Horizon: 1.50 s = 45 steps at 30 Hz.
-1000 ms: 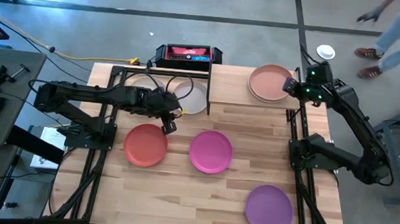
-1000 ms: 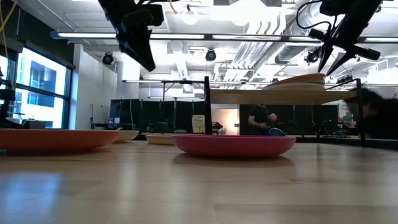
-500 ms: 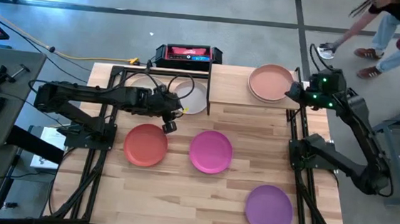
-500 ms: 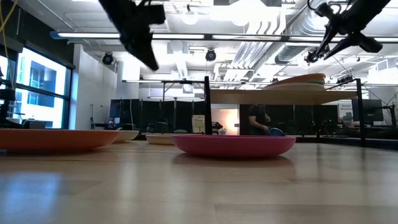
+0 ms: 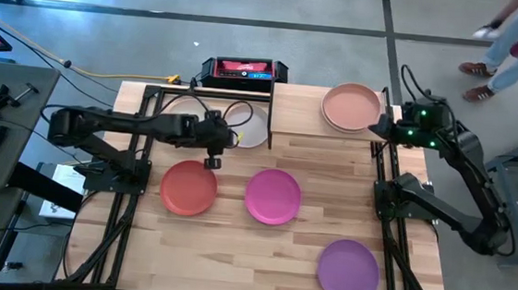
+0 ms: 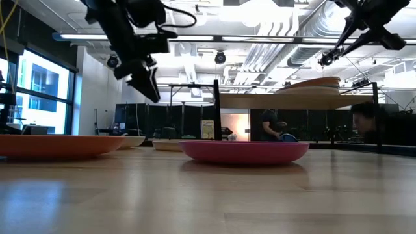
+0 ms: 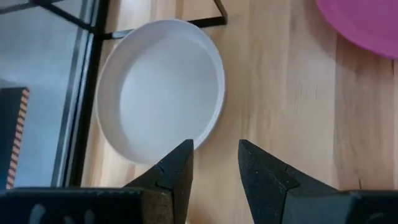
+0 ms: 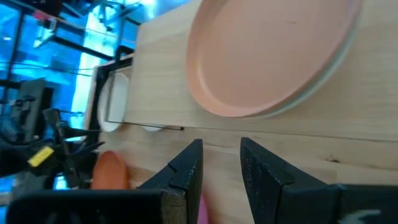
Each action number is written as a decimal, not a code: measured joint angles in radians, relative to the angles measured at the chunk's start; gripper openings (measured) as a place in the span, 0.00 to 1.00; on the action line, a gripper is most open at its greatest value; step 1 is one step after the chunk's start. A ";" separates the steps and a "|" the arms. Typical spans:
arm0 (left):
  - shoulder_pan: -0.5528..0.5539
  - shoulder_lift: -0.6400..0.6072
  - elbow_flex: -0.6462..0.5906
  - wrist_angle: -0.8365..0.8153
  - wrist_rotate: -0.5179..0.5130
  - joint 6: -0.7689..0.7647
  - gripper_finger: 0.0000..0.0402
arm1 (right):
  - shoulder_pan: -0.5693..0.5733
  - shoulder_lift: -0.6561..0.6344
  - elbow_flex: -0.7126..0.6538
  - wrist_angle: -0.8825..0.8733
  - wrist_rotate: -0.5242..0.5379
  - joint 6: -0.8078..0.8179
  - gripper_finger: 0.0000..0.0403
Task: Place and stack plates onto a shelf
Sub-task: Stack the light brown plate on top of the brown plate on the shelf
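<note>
My left gripper [image 5: 211, 163] [image 7: 216, 165] hangs open over the tabletop, between an off-white plate [image 5: 253, 126] [image 7: 161, 96] and the orange-red plate [image 5: 189, 188]. It touches neither. The magenta plate [image 5: 273, 195] and the purple plate [image 5: 348, 272] lie flat on the table. A second off-white plate [image 5: 183, 109] lies further left. The pale peach plate [image 5: 350, 106] [image 8: 273, 50] sits on top of another plate on the shelf [image 5: 299, 111]. My right gripper [image 5: 374, 126] [image 8: 221, 165] is open beside the shelf's right end, clear of that stack.
A black frame of thin posts [image 5: 272, 100] stands around the off-white plates at the table's far left. A black and red box [image 5: 244, 69] sits beyond the far edge. People move on the floor past the far right corner. Bare wood lies between the magenta and purple plates.
My left gripper has shifted slightly toward the table's left and come lower, turning at the wrist. My right gripper has risen beside the peach plate on the shelf. The plates have stayed where they were.
</note>
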 joint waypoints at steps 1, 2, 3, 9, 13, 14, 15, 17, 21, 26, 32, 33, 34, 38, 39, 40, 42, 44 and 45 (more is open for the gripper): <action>0.008 0.012 0.000 0.014 0.007 0.015 0.29 | 0.008 0.000 0.000 -0.008 0.015 0.001 0.22; 0.016 0.029 0.000 0.036 0.016 0.032 0.29 | 0.015 0.000 0.000 -0.016 0.029 0.001 0.22; 0.023 0.049 0.000 0.051 0.021 0.047 0.29 | 0.021 0.000 0.000 -0.022 0.041 0.002 0.22; 0.050 0.163 0.001 0.112 0.019 0.112 0.29 | 0.051 0.001 0.000 -0.034 0.057 0.008 0.22; 0.050 0.227 0.001 0.118 0.018 0.144 0.29 | 0.062 0.001 0.000 -0.034 0.064 0.009 0.22; 0.050 0.242 0.001 0.119 0.018 0.158 0.29 | 0.063 0.001 0.000 -0.034 0.066 0.009 0.22; 0.050 0.256 0.001 0.117 0.018 0.171 0.29 | 0.064 0.001 0.000 -0.034 0.066 0.009 0.22; 0.050 0.284 0.001 0.127 0.016 0.186 0.29 | 0.064 0.001 0.000 -0.034 0.066 0.009 0.22; 0.050 0.330 0.001 0.156 -0.005 0.188 0.29 | 0.064 0.001 0.000 -0.034 0.066 0.009 0.22; 0.050 0.367 0.001 0.205 -0.040 0.189 0.29 | 0.064 0.001 0.000 -0.033 0.067 0.025 0.22; 0.065 0.407 0.003 0.229 -0.040 0.207 0.29 | 0.064 0.001 0.000 -0.033 0.067 0.025 0.22; 0.070 0.412 0.004 0.230 -0.040 0.205 0.29 | 0.064 0.001 0.000 -0.033 0.067 0.025 0.22; 0.074 0.413 0.005 0.230 -0.039 0.203 0.29 | 0.064 0.001 0.000 -0.033 0.067 0.025 0.22; 0.086 0.415 0.004 0.244 -0.035 0.197 0.29 | 0.064 0.001 0.000 -0.033 0.067 0.025 0.22; 0.088 0.416 0.004 0.248 -0.036 0.202 0.29 | 0.064 0.001 0.000 -0.033 0.067 0.025 0.22; 0.090 0.416 0.004 0.249 -0.035 0.211 0.29 | 0.064 0.001 0.000 -0.033 0.067 0.025 0.22; 0.094 0.416 0.004 0.248 -0.020 0.226 0.29 | 0.064 0.001 0.000 -0.033 0.067 0.025 0.22; 0.096 0.416 0.004 0.248 0.003 0.231 0.29 | 0.064 0.001 0.000 -0.033 0.067 0.026 0.22; 0.096 0.416 0.004 0.248 0.003 0.231 0.29 | 0.064 0.001 0.000 -0.033 0.067 0.026 0.22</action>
